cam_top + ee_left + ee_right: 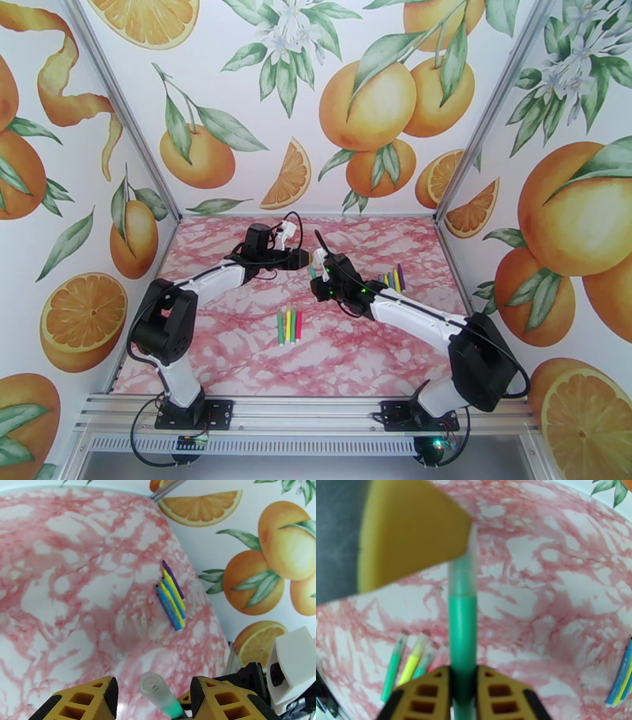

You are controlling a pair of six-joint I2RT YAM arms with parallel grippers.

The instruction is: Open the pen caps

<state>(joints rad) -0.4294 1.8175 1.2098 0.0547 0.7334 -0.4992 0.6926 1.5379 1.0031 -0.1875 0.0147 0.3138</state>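
The green pen (pixel 462 634) runs off the bottom edge inside the right end effector (pixel 463 675); its cap (pixel 463 578) tip hides behind a blurred yellow finger (pixel 407 531).

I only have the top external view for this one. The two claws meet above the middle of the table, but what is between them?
Observer: From the right wrist, the right claw is shut on a green pen that points away from it.
Reviewer: Is the cap off?
Observer: No. The frosted cap sits on the pen's far end.
Reviewer: Does the left claw grip it?
Observer: From the left wrist, the left claw stands open. The cap lies between its fingers, with a gap showing on each side.
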